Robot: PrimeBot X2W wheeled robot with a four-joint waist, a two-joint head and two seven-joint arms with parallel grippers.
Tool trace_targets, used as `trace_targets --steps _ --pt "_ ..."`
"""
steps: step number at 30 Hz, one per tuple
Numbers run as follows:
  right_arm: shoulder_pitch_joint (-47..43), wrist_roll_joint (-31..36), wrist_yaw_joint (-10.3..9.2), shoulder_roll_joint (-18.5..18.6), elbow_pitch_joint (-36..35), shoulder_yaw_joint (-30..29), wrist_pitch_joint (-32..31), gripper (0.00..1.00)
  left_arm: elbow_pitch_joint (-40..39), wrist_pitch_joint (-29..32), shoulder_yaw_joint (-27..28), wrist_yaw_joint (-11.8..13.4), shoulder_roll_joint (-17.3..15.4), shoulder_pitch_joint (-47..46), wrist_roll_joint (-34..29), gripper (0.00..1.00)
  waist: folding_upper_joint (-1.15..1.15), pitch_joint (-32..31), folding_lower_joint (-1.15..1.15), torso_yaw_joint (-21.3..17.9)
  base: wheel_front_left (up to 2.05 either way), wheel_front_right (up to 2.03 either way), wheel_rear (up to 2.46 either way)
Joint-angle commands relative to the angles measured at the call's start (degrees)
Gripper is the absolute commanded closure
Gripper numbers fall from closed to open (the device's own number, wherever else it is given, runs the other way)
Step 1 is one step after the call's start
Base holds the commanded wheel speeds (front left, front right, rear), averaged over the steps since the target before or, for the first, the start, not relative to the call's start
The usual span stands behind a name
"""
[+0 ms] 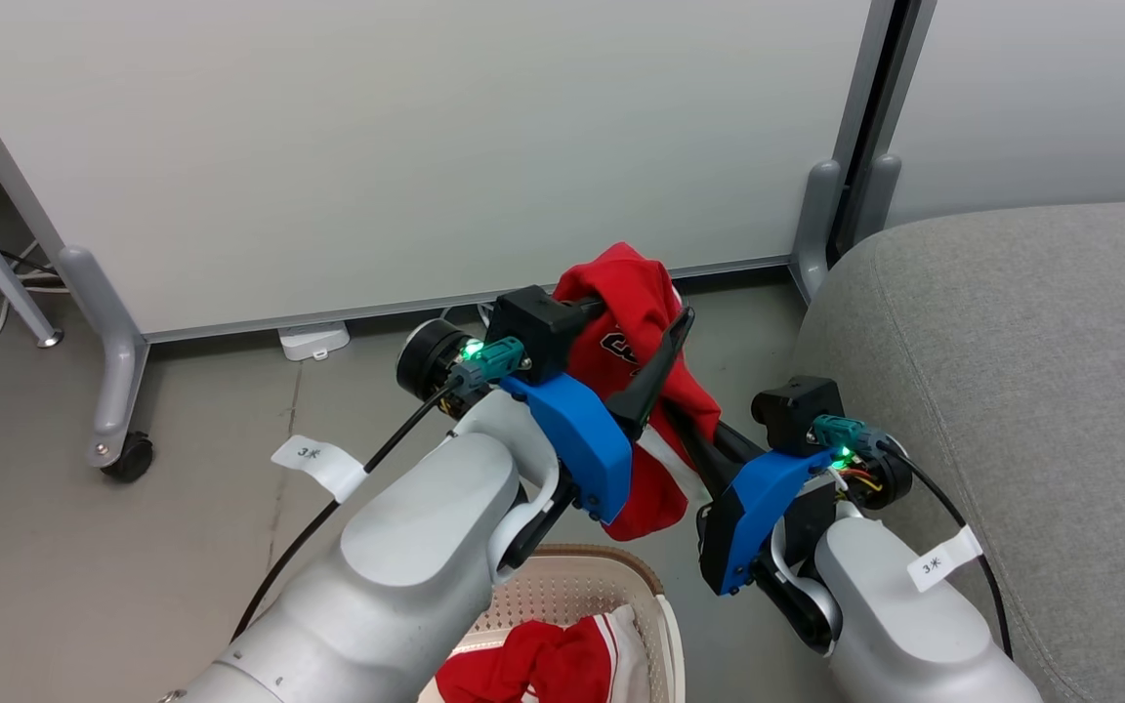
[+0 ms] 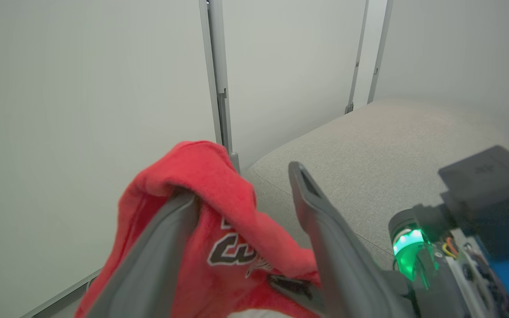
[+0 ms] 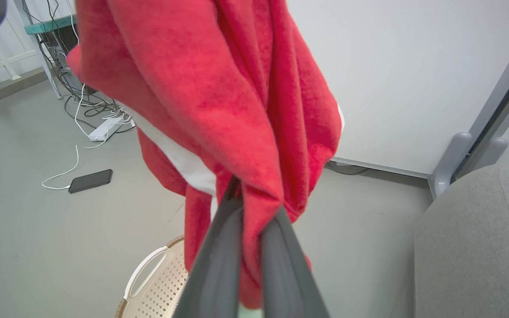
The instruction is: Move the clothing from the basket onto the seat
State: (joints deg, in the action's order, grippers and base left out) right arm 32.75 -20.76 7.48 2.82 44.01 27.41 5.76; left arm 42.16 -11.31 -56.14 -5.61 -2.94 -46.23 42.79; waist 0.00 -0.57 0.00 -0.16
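Note:
One red garment (image 1: pixel 621 293) with lettering hangs in the air between both grippers, above the basket (image 1: pixel 655 596). My right gripper (image 3: pixel 256 207) is shut on a bunched fold of the garment (image 3: pixel 219 88). My left gripper (image 2: pixel 241 185) stands open, its fingers spread wide, and the garment (image 2: pixel 210 176) drapes over one finger, hiding its tip. A second red garment with white trim (image 1: pixel 543 659) lies in the cream perforated basket (image 3: pixel 148 282) on the floor below. The grey sofa (image 1: pixel 1012 342) is just to the right of both arms.
A white partition panel (image 1: pixel 377 146) on castor feet (image 1: pixel 128 457) stands close behind the garment. A white power strip (image 1: pixel 313 340) lies at its base. A phone (image 3: pixel 90 180) and cables lie on the grey floor to the left. The sofa's rounded edge (image 3: pixel 480 243) is near.

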Motion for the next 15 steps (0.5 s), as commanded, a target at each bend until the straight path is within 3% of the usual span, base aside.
trace_targets --steps 1,8,15 --pt "1.1 0.0 0.03 0.1 0.3 -0.2 0.6 1.0 0.0 -0.5 -0.2 -0.1 -0.4 0.9 0.0 0.0 0.0 0.0 0.0 0.0 0.0 0.0 0.0" --pt "1.1 0.6 0.03 0.1 0.1 -2.4 2.0 1.0 -2.1 -2.5 0.4 0.3 -3.2 4.6 0.0 0.0 0.0 0.2 0.0 -0.1 0.0 0.0 0.0" --pt "0.0 2.4 0.03 0.1 -1.6 -4.6 3.0 1.0 -10.4 -3.9 4.3 2.9 -8.6 12.2 -1.3 0.0 0.0 0.9 0.0 -1.6 0.0 0.0 0.0"
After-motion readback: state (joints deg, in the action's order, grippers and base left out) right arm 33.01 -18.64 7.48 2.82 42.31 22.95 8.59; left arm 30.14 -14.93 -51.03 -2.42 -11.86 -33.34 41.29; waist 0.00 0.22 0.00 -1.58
